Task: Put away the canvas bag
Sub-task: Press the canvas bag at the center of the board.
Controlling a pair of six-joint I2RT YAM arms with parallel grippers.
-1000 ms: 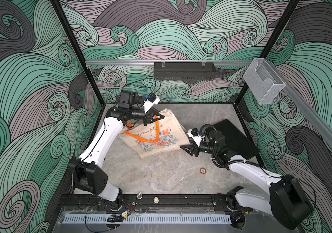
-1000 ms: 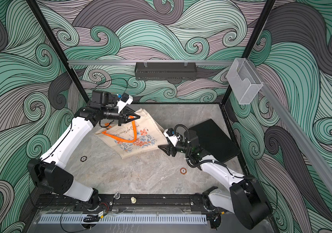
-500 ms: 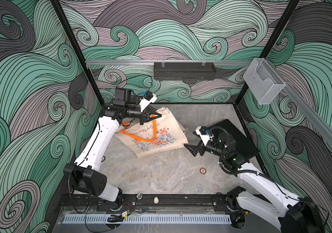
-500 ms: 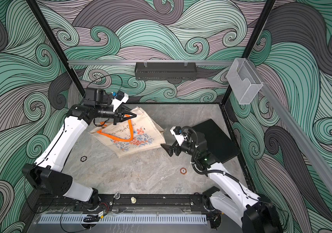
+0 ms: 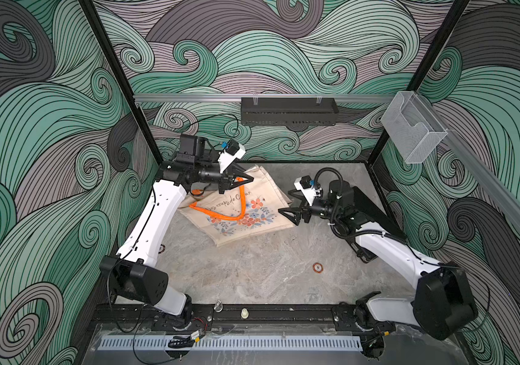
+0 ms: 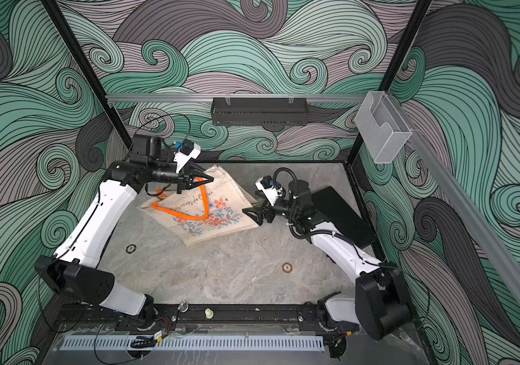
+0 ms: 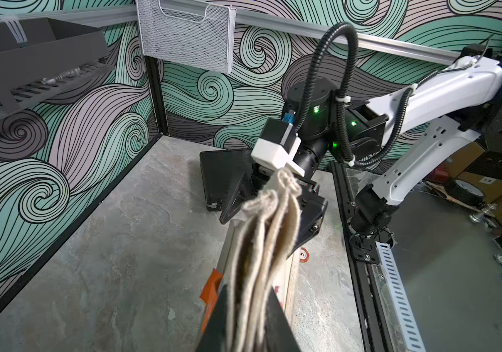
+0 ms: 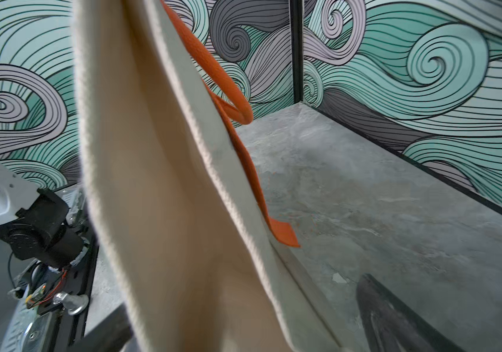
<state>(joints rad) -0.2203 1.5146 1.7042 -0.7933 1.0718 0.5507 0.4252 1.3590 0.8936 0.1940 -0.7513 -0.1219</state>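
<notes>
top views: the left arm rises from the front rail, bends at the elbow and reaches level toward the back wall. left gripper (image 5: 243, 180) is clamped on the top edge of the bag (image 5: 246, 218), beside its orange handle (image 5: 220, 215). the bag hangs tilted from that grip over the table (image 5: 252, 278), print side up; whether its low corner touches the table i cannot tell. the right arm reaches low from the right side, above a black case (image 5: 371, 205) lying flat. right gripper (image 5: 285, 202) has its jaws wide apart at the bag's right edge. a black tray (image 5: 288, 110) hangs on the back rail and a mesh holder (image 5: 410, 126) on the right wall. a chip (image 5: 317, 267) lies in front of the bag, and a top view shows another chip (image 6: 130, 248) by the left arm.

left wrist: folds of canvas run out from between the closed jaws, with an orange tag (image 7: 211, 286) at the side. the right gripper's fingers (image 7: 233, 205) stand either side of the bag's far corner, apart from it. a small metal piece (image 7: 60, 76) shows through the tray's slots.

right wrist: the bag fills the near view, its handle looping behind. one dark finger (image 8: 396, 320) sits well off the cloth.
</notes>
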